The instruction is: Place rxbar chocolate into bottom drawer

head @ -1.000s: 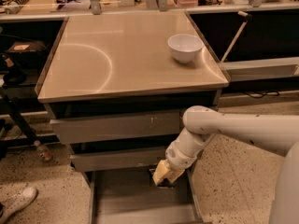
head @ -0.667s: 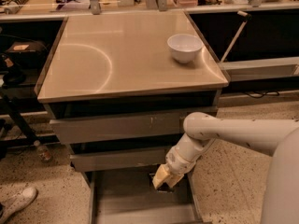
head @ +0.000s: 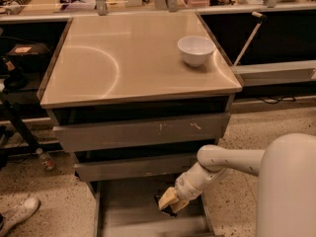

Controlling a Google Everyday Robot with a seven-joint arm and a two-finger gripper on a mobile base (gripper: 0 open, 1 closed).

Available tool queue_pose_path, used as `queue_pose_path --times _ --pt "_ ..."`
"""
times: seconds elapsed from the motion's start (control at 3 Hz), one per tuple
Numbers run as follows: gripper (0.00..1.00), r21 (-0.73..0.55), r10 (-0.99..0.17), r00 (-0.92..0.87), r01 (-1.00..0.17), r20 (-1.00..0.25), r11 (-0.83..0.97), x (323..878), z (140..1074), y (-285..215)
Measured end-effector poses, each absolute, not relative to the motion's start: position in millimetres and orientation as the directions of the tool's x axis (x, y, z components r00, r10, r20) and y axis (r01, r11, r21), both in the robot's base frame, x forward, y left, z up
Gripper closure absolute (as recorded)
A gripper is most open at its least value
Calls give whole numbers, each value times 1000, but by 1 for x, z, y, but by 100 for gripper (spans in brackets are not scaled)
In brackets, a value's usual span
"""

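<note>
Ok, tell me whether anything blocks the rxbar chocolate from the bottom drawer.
Nothing visible does. The pincer is low over the open bottom drawer, with the dark rxbar chocolate right at it, and the drawer floor around it shows bare grey.

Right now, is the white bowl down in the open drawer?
No, the white bowl sits on the tabletop; the gripper is over the bottom drawer.

The rxbar chocolate is small, flat and in a dark wrapper. It shows only partly, at the tip of the gripper, over the right part of the bottom drawer. This drawer stands pulled out: a shallow grey tray.
</note>
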State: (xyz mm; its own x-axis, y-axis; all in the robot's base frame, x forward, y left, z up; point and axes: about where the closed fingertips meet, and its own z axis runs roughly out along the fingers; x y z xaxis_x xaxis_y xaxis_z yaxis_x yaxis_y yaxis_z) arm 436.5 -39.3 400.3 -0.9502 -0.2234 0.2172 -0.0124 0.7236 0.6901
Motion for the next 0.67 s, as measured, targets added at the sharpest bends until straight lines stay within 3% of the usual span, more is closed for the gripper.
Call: queue_pose_path --times 0.67 --pt "100 713 -196 -946 50 258 700 430 364 -30"
